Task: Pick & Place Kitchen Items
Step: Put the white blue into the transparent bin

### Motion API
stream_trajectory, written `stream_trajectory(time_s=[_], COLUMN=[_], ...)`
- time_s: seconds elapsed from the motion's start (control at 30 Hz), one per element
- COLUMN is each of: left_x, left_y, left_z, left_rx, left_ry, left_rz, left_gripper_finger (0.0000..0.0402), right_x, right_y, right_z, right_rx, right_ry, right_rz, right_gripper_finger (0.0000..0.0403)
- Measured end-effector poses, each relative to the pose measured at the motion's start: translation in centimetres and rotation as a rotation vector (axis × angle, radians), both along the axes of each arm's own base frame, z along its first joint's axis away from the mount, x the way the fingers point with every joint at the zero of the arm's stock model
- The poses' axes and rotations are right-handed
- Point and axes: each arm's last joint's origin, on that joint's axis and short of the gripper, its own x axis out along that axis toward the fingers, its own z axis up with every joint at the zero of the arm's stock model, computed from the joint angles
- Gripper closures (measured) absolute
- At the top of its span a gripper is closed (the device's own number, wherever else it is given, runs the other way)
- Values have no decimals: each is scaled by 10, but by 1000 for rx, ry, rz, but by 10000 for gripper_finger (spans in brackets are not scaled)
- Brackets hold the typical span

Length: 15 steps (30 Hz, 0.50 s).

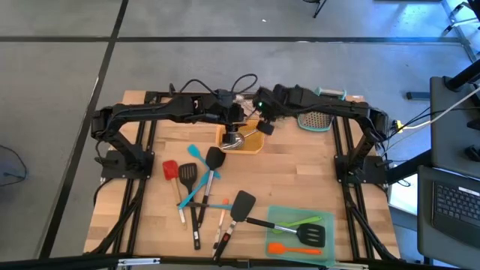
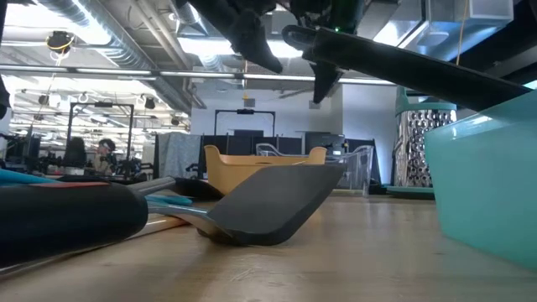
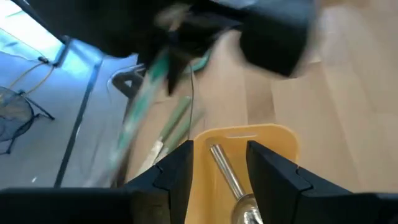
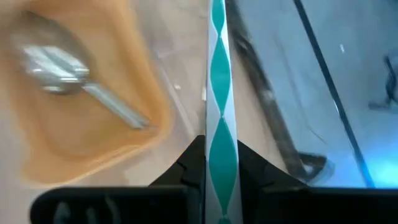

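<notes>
A steel scoop (image 1: 234,140) lies in the orange tray (image 1: 253,145) at the far middle of the table. My left gripper (image 3: 221,149) hovers open well above it, and the scoop's handle (image 3: 225,171) shows in the gap between the fingers, apart from them. Beside it, over the tray's right end, my right gripper (image 4: 219,143) is shut on a long utensil with a teal-and-white wave pattern (image 4: 217,68). From the left wrist view that utensil (image 3: 144,99) is a blurred streak below the right arm. My right gripper pinches the teal-and-white utensil between its two fingers, on the patterned length (image 4: 219,127). The fingers lie along it, and it sticks out forward past the fingertips. It is lifted clear of the table and the tray; which end is held is hidden by the gripper.
Several loose utensils lie mid-table: a red spatula (image 1: 170,169), black spatulas (image 1: 213,159) and a teal tool (image 1: 196,153). A larger black spatula (image 2: 268,205) lies nearer. The teal-green tray (image 1: 279,216) at the near right holds more tools. The steel grater (image 1: 315,118) stands far right.
</notes>
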Motion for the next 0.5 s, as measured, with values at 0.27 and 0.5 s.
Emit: stream_trajectory(time_s=[0.27, 0.5], left_x=[-14, -34], left_y=[5, 0], left_z=[11, 28], left_rx=[-7, -23], left_ry=[-5, -25], left_rz=[44, 50], left_gripper_finger=[259, 259], right_x=[-21, -43], right_y=[-47, -72], right_z=[-4, -38], right_rx=[177, 237], right_ry=[-31, 50], right_rz=[-69, -148], right_gripper_finger=[361, 361])
